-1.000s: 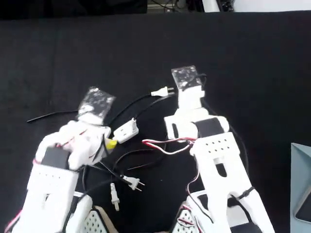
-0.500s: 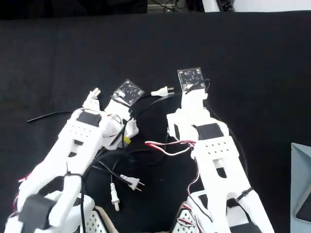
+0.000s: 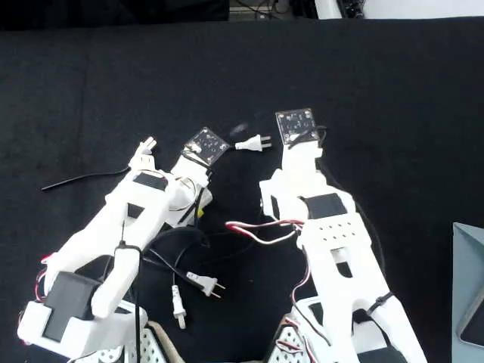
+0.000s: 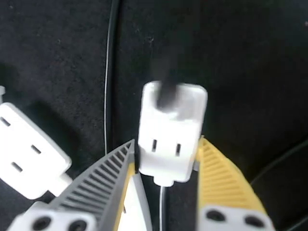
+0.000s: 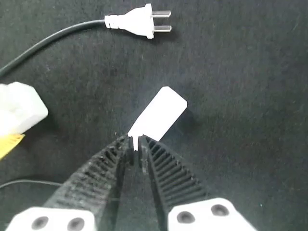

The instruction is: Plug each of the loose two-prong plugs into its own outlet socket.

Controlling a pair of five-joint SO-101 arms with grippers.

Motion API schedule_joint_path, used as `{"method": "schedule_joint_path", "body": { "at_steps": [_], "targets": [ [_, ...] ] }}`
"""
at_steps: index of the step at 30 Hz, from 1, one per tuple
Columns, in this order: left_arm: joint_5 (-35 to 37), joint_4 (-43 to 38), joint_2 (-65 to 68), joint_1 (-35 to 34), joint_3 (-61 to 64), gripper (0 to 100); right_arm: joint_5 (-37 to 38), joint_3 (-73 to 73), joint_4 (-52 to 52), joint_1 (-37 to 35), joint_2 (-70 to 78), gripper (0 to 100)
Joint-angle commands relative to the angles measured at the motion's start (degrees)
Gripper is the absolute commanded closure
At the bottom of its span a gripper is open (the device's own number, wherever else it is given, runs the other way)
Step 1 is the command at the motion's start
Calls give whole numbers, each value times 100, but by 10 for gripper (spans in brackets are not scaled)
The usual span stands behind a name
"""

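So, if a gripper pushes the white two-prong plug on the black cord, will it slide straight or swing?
The white two-prong plug looks small and light, so it probably slides easily on the black table cover. Its thin black cord curves loosely, so it seems floppy and may make the plug pivot.

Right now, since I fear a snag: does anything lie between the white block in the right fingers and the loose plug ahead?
Nothing visible does: only bare black cloth separates the white block in the right gripper from the plug.
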Motion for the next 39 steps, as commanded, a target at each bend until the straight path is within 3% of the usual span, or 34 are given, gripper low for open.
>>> {"method": "schedule_joint_path", "body": {
  "at_steps": [1,5,10,16,24,33,39],
  "targets": [
    [-26,-53,0,251,-268,881,-26,-48,-114,88,-119,973],
    [-18,-35,-9,479,-409,977,-26,-48,-114,97,-119,973],
    [26,343,-9,277,-1068,972,-26,-48,-114,97,-119,973],
    [598,369,44,-268,-2132,971,-26,-48,-114,97,-119,973],
    [598,360,70,-716,-3635,971,-26,-40,-105,97,-119,973],
    [598,343,88,-1015,-4462,971,-26,31,-123,79,-119,973],
    [554,343,1020,-1226,-5429,971,-26,31,-123,70,-119,973]
  ]
}}
